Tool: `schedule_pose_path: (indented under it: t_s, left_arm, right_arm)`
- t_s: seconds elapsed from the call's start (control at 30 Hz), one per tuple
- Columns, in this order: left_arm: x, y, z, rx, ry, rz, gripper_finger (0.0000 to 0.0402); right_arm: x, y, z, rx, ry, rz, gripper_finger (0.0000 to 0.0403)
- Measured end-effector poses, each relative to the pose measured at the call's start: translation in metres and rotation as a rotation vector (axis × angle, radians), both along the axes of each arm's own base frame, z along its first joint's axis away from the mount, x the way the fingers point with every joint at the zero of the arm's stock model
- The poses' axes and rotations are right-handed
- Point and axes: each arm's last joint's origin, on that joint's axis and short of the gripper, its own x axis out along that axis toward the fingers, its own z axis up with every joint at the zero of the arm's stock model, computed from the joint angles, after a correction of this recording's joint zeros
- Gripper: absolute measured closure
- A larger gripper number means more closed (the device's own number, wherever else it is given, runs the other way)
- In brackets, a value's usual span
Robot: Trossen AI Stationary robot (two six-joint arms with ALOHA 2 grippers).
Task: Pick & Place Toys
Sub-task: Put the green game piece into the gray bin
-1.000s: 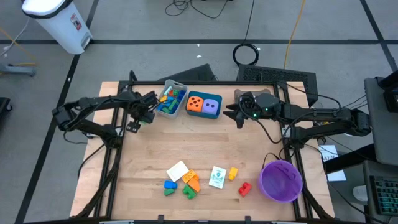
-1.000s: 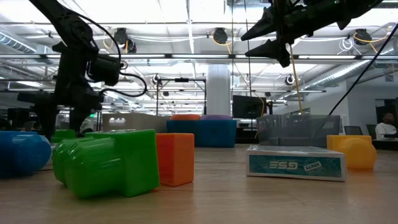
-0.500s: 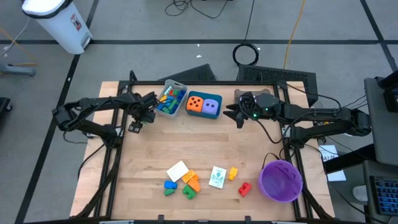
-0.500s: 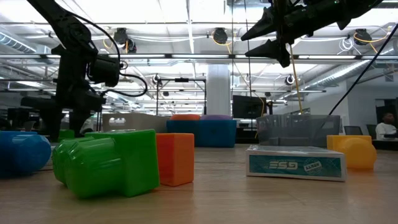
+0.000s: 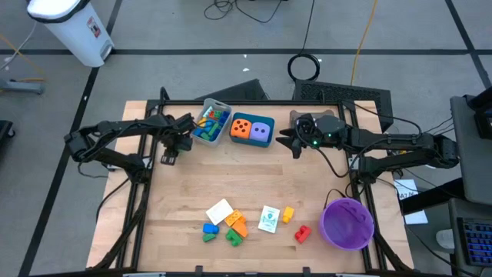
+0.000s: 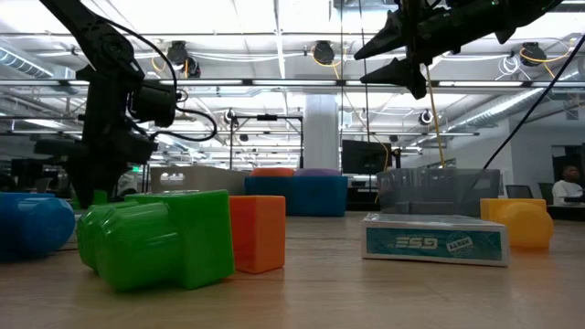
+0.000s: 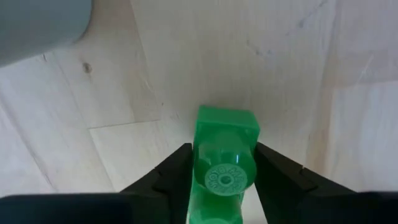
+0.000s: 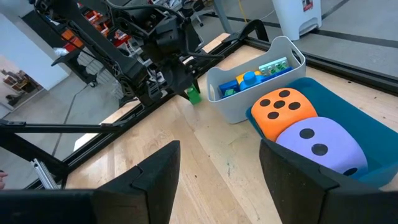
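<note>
1. High view: the left gripper (image 5: pixel 171 148) hangs low beside the grey tray (image 5: pixel 211 122), its fingers closer together than a second ago; the right gripper (image 5: pixel 287 141) waits past the teal tray (image 5: pixel 254 131).
2. Left wrist view: fingers (image 7: pixel 168 177) pinch a green brick (image 7: pixel 225 154) on the table. Next, I judge: lift it into the grey tray.
3. Right wrist view: fingers (image 8: pixel 152 177) spread, empty.
</note>
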Motion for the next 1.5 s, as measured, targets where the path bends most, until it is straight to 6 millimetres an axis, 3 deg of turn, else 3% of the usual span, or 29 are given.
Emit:
schedule_pose_path:
  t_s: [0.13,0.53,0.83,1.07,1.5]
  left_arm:
    - [0.001,0.0,0.0,0.003,-0.012,0.048,0.0264]
    - [0.006,-0.005,0.0,0.003,-0.016,0.07,0.0251]
    - [0.018,-0.001,0.016,-0.032,-0.11,0.152,0.025]
    - [0.036,0.01,0.051,-0.027,-0.215,0.192,0.025]
    - [0.063,0.03,0.151,0.092,-0.484,0.306,0.025]
  right_arm:
    - [0.0,0.0,0.0,0.0,0.0,0.0,0.0191]
    - [0.0,0.0,0.0,-0.002,0.001,0.001,0.0191]
    - [0.0,0.0,0.0,-0.001,0.001,0.0,0.0191]
    - [0.0,0.0,0.0,-0.001,0.0,0.0,0.0191]
    - [0.0,0.0,0.0,-0.001,0.0,0.0,0.0191]
